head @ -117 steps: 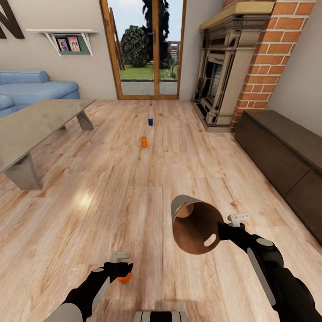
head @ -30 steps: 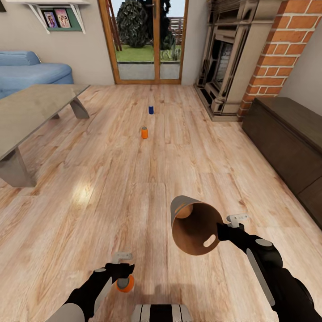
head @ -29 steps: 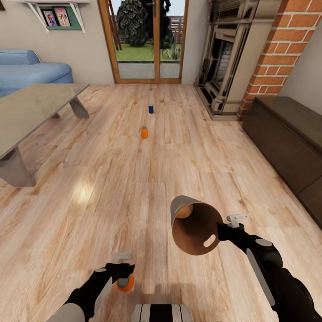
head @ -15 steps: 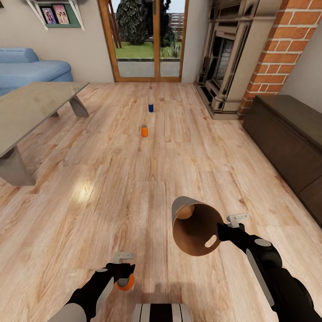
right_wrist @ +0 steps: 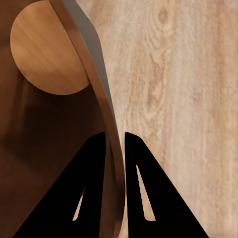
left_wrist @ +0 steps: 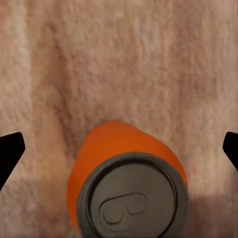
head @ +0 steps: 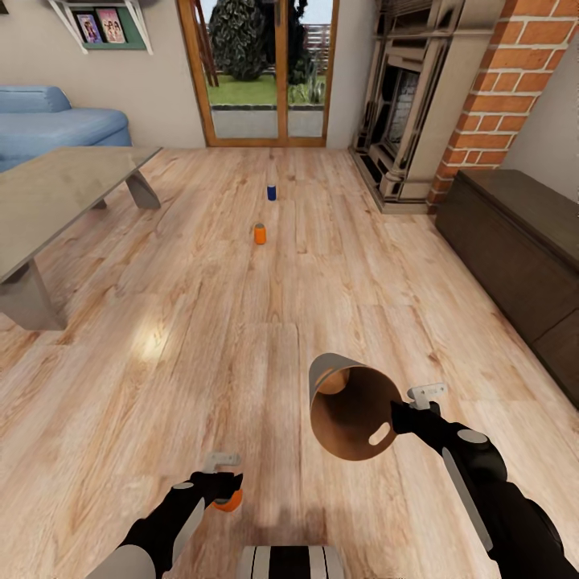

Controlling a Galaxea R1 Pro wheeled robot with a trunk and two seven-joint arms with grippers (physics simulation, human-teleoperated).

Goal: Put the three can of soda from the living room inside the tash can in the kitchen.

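The grey bin (head: 351,412) hangs tilted above the plank floor, brown inside facing me, and my right gripper (head: 400,416) is shut on its rim. In the right wrist view both fingers (right_wrist: 94,168) straddle the bin wall (right_wrist: 44,148). An orange soda can (head: 228,502) sits just under my left gripper (head: 220,481). The left wrist view looks down on this can's dark grey top (left_wrist: 131,196), with the gripper (left_wrist: 119,148) open and its tips wide apart, clear of the can. A second orange can (head: 260,234) and a dark blue can (head: 272,192) stand upright farther ahead on the floor.
A grey low table (head: 64,193) and a blue sofa (head: 56,129) are on the left. A dark long cabinet (head: 515,241) lines the right wall, beside the brick fireplace (head: 410,104). Wood-framed glass doors (head: 257,72) close the far end.
The view has crept forward and tipped down since the oldest frame. The orange can under my left gripper has shifted slightly. The bin stays held the same way.
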